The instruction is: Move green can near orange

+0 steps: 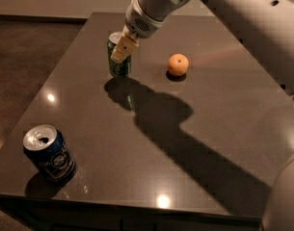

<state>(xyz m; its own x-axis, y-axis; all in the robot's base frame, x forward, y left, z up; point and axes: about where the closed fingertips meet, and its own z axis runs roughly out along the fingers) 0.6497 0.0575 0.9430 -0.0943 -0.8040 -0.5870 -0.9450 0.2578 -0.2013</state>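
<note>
Reaching down from the upper right, the gripper (pixel 120 52) has its jaws pinching the green can (pixel 120 68) near its top. The can is upright at the far part of the counter (pixel 185 143), left of the orange (pixel 178 64) and apart from it. A blue can (pixel 48 153) stands near the front left.
</note>
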